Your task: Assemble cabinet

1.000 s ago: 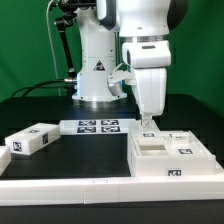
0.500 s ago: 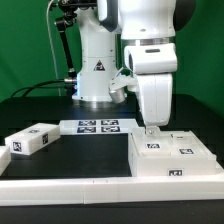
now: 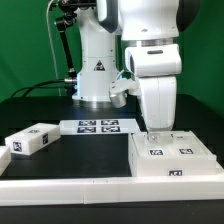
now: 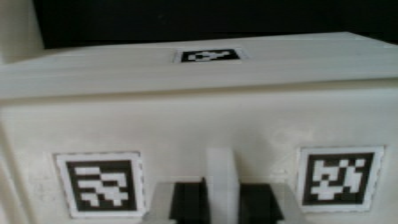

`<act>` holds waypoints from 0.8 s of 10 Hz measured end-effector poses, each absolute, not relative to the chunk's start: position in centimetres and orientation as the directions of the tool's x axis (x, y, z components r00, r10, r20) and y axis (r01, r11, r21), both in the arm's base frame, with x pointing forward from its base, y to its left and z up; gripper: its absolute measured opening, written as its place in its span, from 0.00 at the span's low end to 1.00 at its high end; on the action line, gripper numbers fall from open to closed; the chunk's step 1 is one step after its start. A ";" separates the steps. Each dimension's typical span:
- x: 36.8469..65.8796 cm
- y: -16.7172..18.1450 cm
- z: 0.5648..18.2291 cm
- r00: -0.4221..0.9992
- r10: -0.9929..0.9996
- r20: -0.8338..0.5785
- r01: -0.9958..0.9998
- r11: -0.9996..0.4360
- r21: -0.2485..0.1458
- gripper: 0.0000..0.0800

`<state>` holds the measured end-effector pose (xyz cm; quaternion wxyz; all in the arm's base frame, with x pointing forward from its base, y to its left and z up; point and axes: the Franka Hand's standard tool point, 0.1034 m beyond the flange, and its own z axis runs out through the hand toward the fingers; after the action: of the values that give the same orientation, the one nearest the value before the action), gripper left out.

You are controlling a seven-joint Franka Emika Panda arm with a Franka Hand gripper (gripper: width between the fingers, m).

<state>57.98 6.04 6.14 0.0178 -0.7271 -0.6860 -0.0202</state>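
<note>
The relation that matters is vertical: the cabinet (image 3: 176, 160) lies directly beneath the claw (image 3: 153, 130), whose tips sit at the body's upper face near its rear edge. The body lies flat by the tabletop's front edge, toward the corner on the exterior view's right, and its long side runs roughly along that edge. There is one arm only, so nearness is not in question.

In the wrist view the two dark fingers (image 4: 185, 205) stand close together on either side of a thin white rib (image 4: 222, 180) rising from the cabinet (image 4: 196, 90), with a square tag on each side. The claw (image 4: 224, 205) is nipping that rib, though the picture is soft and cuts the fingers short.

The surface below is smooth white plastic, hard and probably slippery (a narrow rib offers little to hold). A straight vertical move looks freer than a sideways one.

Room is ample. The black tabletop (image 3: 80, 158) is bare to the body's left in the exterior view, but a white rail runs along its front. A loose white block (image 3: 30, 141) lies well apart near the edge on the exterior view's left, and the marker board (image 3: 98, 126) lies behind, toward the middle.
</note>
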 end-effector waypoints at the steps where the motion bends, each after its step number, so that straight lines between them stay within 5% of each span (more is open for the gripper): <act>1: 58.0 5.8 6.1 0.001 0.999 0.049 1.000 -0.001 -0.017 0.09; 3: 57.9 5.6 6.2 -0.035 0.998 0.046 0.999 0.037 -0.028 0.09; 6: 56.3 5.4 6.9 -0.043 0.998 0.036 0.999 0.044 -0.018 0.60; 7: 55.8 5.2 7.5 -0.035 0.999 0.033 0.999 0.035 0.001 0.60; 8: 54.7 5.0 8.1 -0.015 0.999 0.030 0.999 0.014 0.029 0.85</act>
<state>54.67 5.02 8.14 0.0004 -0.7017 -0.7122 -0.0209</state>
